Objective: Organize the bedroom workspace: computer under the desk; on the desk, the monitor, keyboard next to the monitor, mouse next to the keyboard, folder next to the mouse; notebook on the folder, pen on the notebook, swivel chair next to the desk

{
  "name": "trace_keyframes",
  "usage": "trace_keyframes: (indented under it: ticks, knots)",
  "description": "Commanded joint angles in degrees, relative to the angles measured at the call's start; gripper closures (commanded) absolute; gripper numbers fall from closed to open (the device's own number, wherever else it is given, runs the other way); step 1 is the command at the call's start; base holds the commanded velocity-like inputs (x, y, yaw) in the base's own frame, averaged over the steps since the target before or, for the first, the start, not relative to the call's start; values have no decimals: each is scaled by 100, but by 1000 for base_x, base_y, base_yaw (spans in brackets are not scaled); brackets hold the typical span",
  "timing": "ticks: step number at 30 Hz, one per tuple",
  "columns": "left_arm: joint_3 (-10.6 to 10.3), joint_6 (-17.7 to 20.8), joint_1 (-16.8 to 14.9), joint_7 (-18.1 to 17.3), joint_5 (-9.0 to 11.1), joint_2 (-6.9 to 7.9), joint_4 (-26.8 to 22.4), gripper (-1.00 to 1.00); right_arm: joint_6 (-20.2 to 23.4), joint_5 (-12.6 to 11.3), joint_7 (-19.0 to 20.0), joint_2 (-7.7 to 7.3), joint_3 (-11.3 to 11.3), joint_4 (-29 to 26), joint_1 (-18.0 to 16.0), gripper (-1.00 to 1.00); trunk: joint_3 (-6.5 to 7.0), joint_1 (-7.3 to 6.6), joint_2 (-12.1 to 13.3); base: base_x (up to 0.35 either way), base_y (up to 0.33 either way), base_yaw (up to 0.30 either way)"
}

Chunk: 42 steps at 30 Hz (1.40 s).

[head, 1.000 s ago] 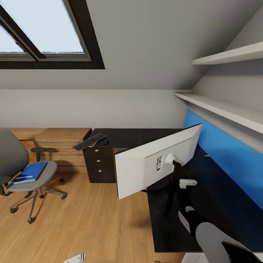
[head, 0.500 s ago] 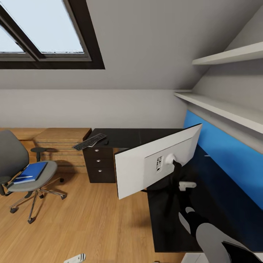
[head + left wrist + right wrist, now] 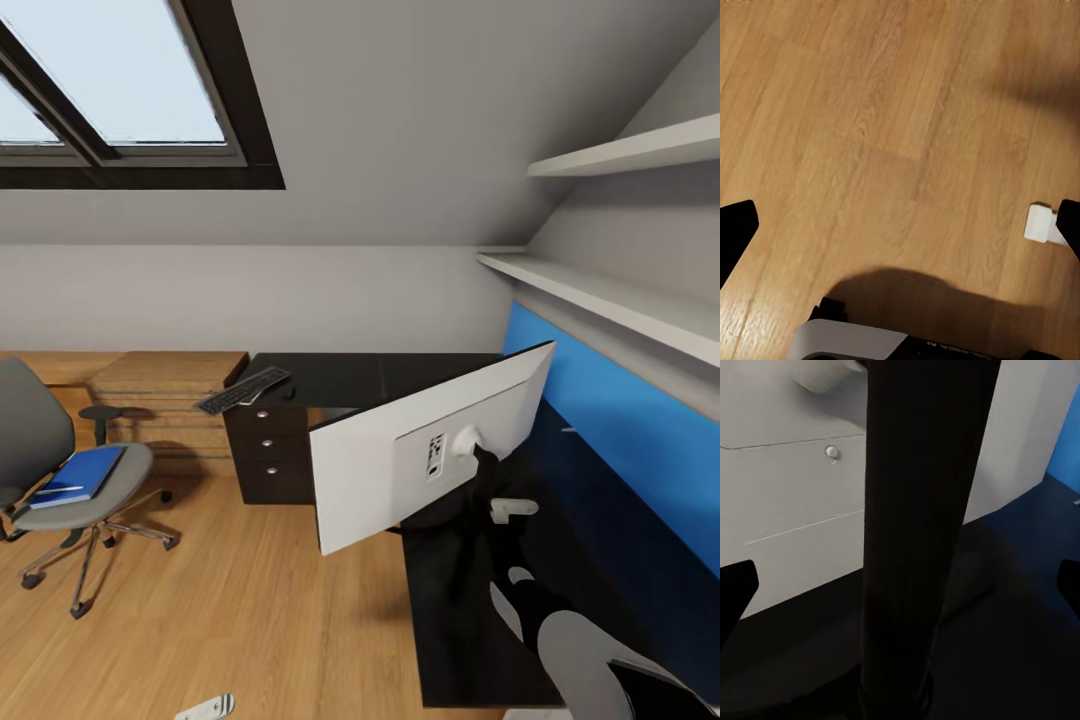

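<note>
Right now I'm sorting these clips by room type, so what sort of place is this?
Most likely an attic room set up as a home office: a sloped ceiling with a dark-framed skylight, a black L-shaped desk carrying a monitor, and a grey swivel chair on the wood-plank floor.

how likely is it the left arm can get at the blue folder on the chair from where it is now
Probably not. The folder lies on the swivel chair seat, far off to the left across open floor, while the left gripper hangs open over bare wood planks near the robot. Nothing blocks it; the base would likely have to move closer.
</note>
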Motion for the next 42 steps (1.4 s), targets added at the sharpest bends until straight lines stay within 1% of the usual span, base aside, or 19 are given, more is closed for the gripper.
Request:
trace_keyframes:
  ticks: [1,11,23,30,42]
  knots:
    - [-10,31,-2,27,53,3,-13,-100,-15,61,-37,-7,-20,8,-8,-100,-13,4,-13,33,-10,0]
    - [-2,-25,-2,33,53,8,-13,-100,-15,61,-37,-46,-20,6,-8,-100,-13,4,-13,8,-99,0]
    - [-1,-31,-2,23,53,11,-13,-100,-15,69,-37,-47,-6,7,-8,-100,-13,4,-13,1,-5,0]
    - [0,-30,-2,31,53,11,-13,-100,-23,78,-37,-43,14,1,-8,-100,-13,4,-13,108,26,0]
    - [2,-31,-2,35,53,6,-13,-100,-24,79,-37,-47,16,-1,-8,-100,-13,4,-13,8,2,0]
